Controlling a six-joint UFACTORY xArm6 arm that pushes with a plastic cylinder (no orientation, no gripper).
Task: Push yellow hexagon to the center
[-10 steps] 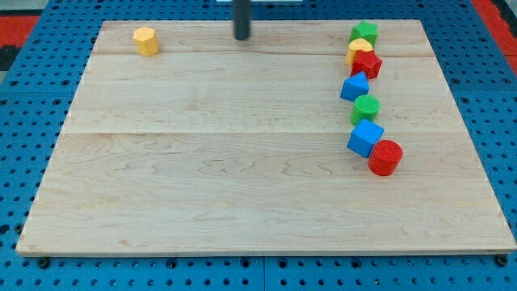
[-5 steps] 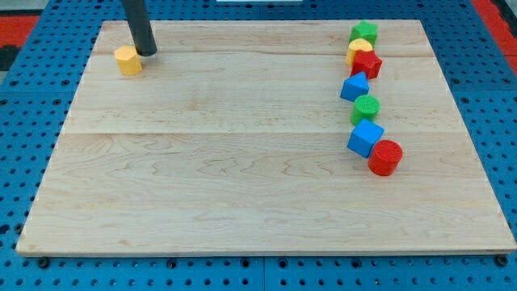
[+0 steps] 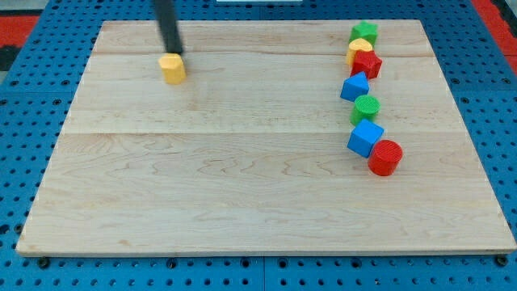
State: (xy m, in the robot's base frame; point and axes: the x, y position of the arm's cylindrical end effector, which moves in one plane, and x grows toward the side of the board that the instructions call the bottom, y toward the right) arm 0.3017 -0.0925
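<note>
Tip (image 3: 174,53) just above yellow hexagon (image 3: 172,69), touching.

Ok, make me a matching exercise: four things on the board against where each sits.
Things:
1. yellow hexagon
2. my tip
3. red cylinder
4. green block

Places:
A. top of the right-hand row
B. bottom of the right-hand row
C. upper left, just below the rod
D. at the hexagon's top edge

Pairs: 1-C, 2-D, 3-B, 4-A
</note>
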